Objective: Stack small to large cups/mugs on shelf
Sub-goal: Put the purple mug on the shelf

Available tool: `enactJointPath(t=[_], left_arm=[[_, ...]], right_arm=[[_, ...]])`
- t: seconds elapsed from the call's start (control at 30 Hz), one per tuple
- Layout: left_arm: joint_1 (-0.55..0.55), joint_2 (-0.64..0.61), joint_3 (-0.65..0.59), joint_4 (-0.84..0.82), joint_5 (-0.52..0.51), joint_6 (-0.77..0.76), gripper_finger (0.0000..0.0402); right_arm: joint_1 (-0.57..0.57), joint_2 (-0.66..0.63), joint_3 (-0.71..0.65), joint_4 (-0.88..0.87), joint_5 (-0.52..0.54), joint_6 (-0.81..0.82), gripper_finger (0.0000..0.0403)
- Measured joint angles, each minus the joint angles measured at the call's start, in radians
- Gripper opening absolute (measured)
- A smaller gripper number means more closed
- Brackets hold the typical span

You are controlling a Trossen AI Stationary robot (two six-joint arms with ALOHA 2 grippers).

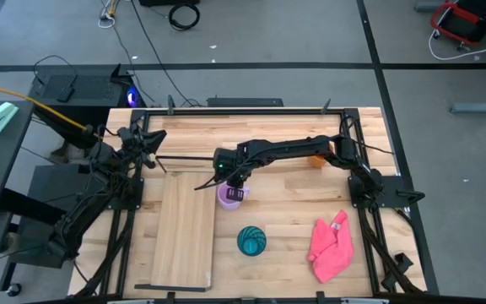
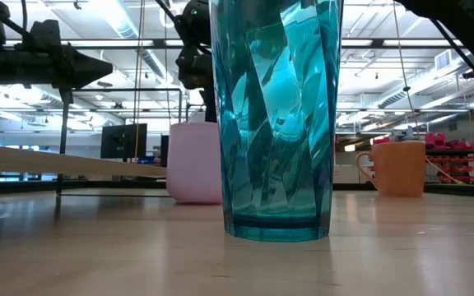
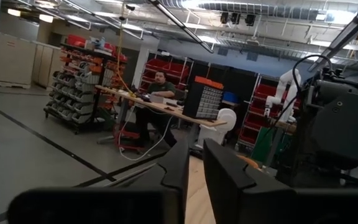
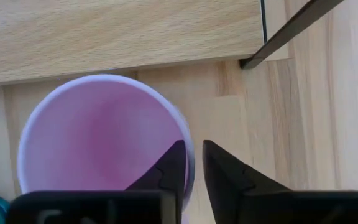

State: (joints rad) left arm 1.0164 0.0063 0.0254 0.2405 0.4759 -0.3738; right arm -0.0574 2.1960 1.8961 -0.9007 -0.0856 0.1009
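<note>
A lilac mug [image 1: 230, 196] [image 4: 98, 137] stands upright on the tabletop, just off the right edge of the shelf [image 1: 184, 228], a long light-wood board. My right gripper [image 1: 234, 181] [image 4: 194, 165] points down over the mug's rim, slightly open, one finger inside the mug and one outside. The teal cup [image 1: 251, 240] [image 2: 276, 123] stands nearer the front edge. The orange mug [image 1: 316, 160] [image 2: 397, 168] stands behind, partly under the right arm. My left gripper [image 3: 196, 180] waits at the far left, raised, with a narrow gap and nothing in it. My right gripper straddles the lilac mug's rim [image 4: 190, 155] from above, on the side away from the teal cup. A sliver of table shows between the outer finger [image 4: 229, 177] and the wall. Whether the inner finger [image 4: 169, 165] touches the wall, I cannot tell. The mug rests on the table.
A crumpled pink cloth [image 1: 332, 247] lies at the front right. The shelf's thin black wire frame [image 4: 291, 31] [image 1: 180, 159] crosses the table just behind the lilac mug. Black rails run along the table's left and right sides.
</note>
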Motion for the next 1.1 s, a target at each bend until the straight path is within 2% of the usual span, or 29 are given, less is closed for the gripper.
enactJointPath(t=[0.27,0.47,0.7,0.97,1.1], left_arm=[[0.000,0.000,0.000,0.038,0.014,-0.025,0.0088],[0.000,0.000,0.000,0.128,0.135,-0.089,0.0104],[-0.003,0.000,0.000,0.291,0.257,-0.231,0.0100],[-0.119,0.000,0.000,0.430,0.273,-0.296,0.0096],[-0.192,0.000,0.006,0.454,0.254,-0.290,0.0093]], right_arm=[[0.001,-0.024,0.000,0.009,0.000,0.000,0.0069],[0.001,-0.067,0.000,-0.001,0.004,0.000,0.0069],[0.001,-0.167,0.000,-0.053,0.007,0.005,0.0069],[0.006,-0.314,0.000,-0.108,0.008,0.039,0.0069],[0.026,-0.376,0.000,-0.138,0.063,0.064,0.0069]])
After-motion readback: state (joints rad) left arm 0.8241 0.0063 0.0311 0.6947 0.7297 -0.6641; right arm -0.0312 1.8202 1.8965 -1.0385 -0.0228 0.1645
